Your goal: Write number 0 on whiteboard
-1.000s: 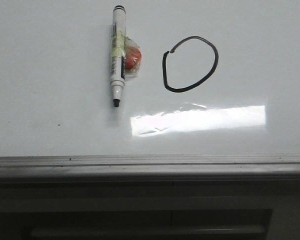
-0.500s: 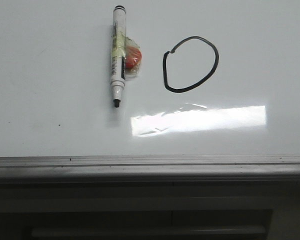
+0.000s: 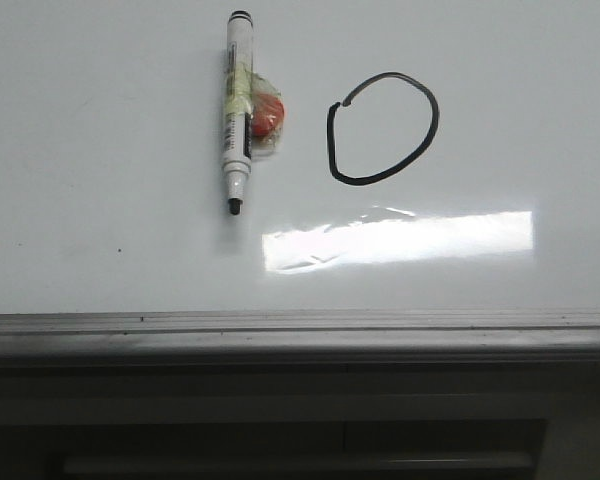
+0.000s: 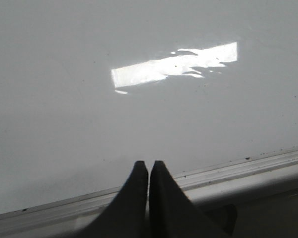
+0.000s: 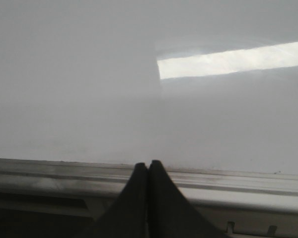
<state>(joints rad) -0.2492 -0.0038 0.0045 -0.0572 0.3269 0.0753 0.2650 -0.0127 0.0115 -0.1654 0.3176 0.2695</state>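
Note:
The number 0 point(image 3: 382, 128), a thin black oval with a small gap at its upper left, is drawn on the whiteboard point(image 3: 100, 200) right of centre. A white marker point(image 3: 237, 110) with a black tip lies to its left, uncapped, tip toward the near edge, with tape and a red piece point(image 3: 266, 116) on its side. Neither gripper shows in the front view. My left gripper point(image 4: 148, 164) is shut and empty over the board's near edge rail point(image 4: 248, 166). My right gripper point(image 5: 148, 164) is shut and empty over the rail point(image 5: 49, 173).
The ridged grey rail point(image 3: 300, 322) runs along the board's near edge. Below it is a dark grey cabinet front with a long handle point(image 3: 295, 462). A bright light reflection point(image 3: 395, 240) lies on the board below the oval.

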